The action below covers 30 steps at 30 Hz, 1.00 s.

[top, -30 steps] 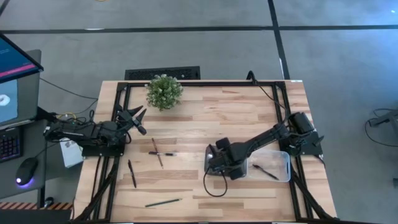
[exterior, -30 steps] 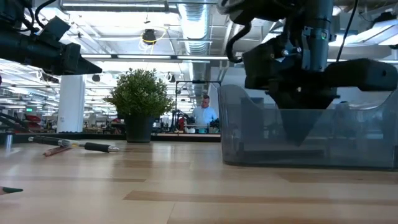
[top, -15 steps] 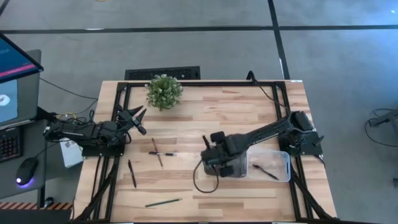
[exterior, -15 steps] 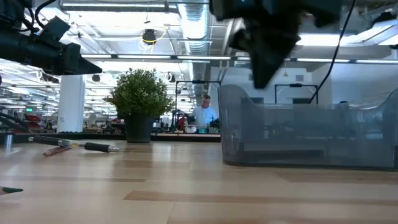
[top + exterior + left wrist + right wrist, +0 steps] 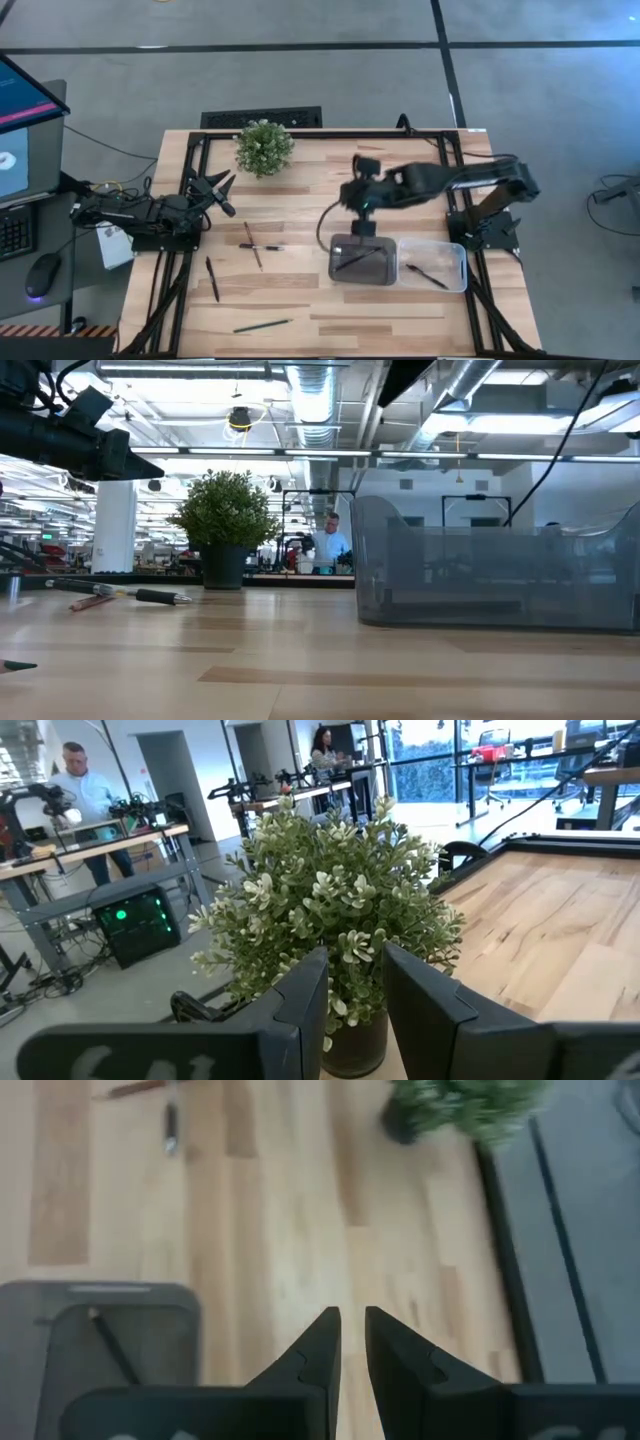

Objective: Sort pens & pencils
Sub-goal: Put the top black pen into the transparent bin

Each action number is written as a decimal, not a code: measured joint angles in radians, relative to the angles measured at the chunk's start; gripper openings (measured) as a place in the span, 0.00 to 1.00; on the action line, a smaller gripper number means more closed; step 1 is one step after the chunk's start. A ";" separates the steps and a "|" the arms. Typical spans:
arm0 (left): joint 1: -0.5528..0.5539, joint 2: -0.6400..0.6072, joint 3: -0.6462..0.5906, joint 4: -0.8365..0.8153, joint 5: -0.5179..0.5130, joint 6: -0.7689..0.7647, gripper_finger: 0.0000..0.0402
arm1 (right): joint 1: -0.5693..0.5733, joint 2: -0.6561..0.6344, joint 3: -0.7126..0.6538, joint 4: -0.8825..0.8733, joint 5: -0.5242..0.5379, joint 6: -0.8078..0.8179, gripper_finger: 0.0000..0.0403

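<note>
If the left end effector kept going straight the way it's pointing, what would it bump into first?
Most likely the potted plant. The left end effector points right at its leaves, and nothing shows in between, though how far off it stands is hard to judge.

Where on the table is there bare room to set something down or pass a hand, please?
The far right stretch between the potted plant and the right gripper is bare, as is the near right strip in front of the grey tray and clear tray. The left middle is crowded: crossed pen and pencil, another pen and a pencil.
</note>
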 joint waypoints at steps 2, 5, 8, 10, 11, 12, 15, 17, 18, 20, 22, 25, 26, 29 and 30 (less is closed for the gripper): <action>0.000 0.000 0.000 0.000 0.000 0.000 0.23 | -0.029 -0.045 -0.039 0.023 0.002 -0.011 0.18; 0.000 0.000 0.000 0.000 0.000 0.000 0.23 | -0.071 -0.125 -0.140 0.095 0.002 -0.025 0.18; 0.000 0.000 0.000 0.001 0.002 0.000 0.23 | -0.125 -0.231 -0.274 0.176 -0.002 -0.018 0.18; 0.000 0.000 0.000 0.001 0.002 0.000 0.23 | -0.160 -0.307 -0.359 0.224 -0.002 0.007 0.18; 0.000 0.000 0.000 0.001 0.001 0.000 0.23 | -0.177 -0.344 -0.397 0.250 0.000 0.029 0.18; 0.000 0.000 0.000 0.001 0.001 0.000 0.23 | -0.192 -0.377 -0.431 0.278 0.000 0.046 0.18; 0.000 0.000 0.000 0.001 0.001 0.000 0.23 | -0.220 -0.463 -0.528 0.320 -0.001 0.069 0.18; 0.000 0.000 0.000 0.001 0.001 0.000 0.23 | -0.229 -0.504 -0.585 0.359 -0.004 0.093 0.18; 0.000 0.000 0.000 0.002 0.001 0.000 0.23 | -0.231 -0.521 -0.610 0.374 -0.005 0.102 0.18; 0.000 0.000 0.000 0.004 0.001 -0.013 0.24 | -0.229 -0.545 -0.653 0.405 -0.007 0.104 0.18; 0.000 0.000 0.000 0.007 0.001 -0.031 0.26 | -0.223 -0.554 -0.679 0.421 -0.016 0.104 0.18; 0.000 0.000 0.000 0.008 0.012 -0.043 0.31 | -0.222 -0.555 -0.701 0.425 -0.019 0.104 0.18; 0.000 0.000 0.000 0.009 0.025 -0.044 0.34 | -0.222 -0.555 -0.705 0.425 -0.019 0.104 0.18; 0.000 0.000 0.000 0.009 0.062 -0.050 0.43 | -0.223 -0.547 -0.709 0.433 -0.018 0.103 0.18; 0.000 0.000 0.000 0.009 0.069 -0.051 0.45 | -0.225 -0.546 -0.710 0.431 -0.018 0.102 0.18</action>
